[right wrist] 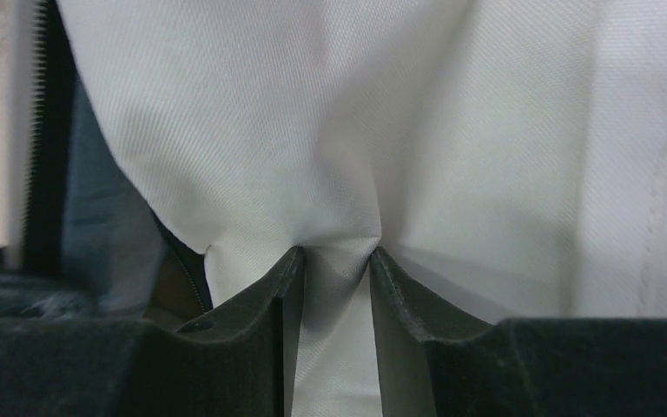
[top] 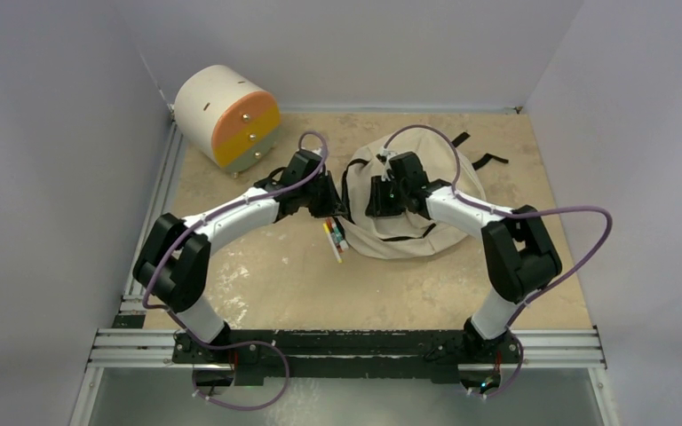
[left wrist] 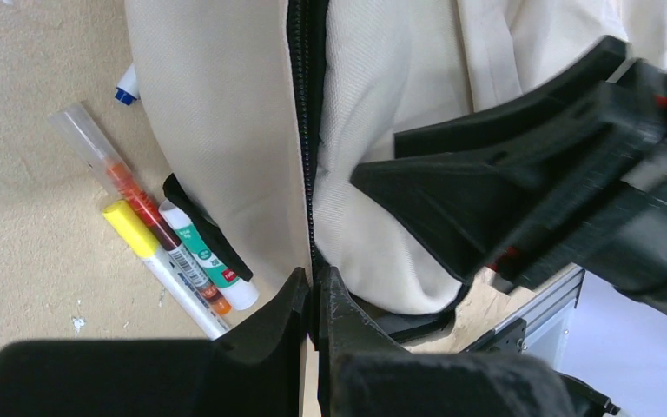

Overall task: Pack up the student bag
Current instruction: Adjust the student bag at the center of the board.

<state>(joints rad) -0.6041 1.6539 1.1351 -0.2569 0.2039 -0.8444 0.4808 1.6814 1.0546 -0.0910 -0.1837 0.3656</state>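
Your left gripper (left wrist: 314,291) is pinched shut on the zipper (left wrist: 307,130) edge of the student bag (left wrist: 226,104). Markers (left wrist: 165,252) lie just left of those fingers. Your right gripper (right wrist: 334,261) is part open at a fold of its fabric.

The student bag (left wrist: 226,130) covers most of a blue-capped pen (left wrist: 127,87).

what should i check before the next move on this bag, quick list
1. Left end effector shut on the student bag at its zipper: ok.
2. Right end effector pinching a fold of bag fabric: not ok, its fingers are still apart.
3. The two end effectors not touching each other: ok.
4. Bag mouth open wide enough for packing: cannot tell.
5. Markers packed: not ok, they lie on the table beside the bag.
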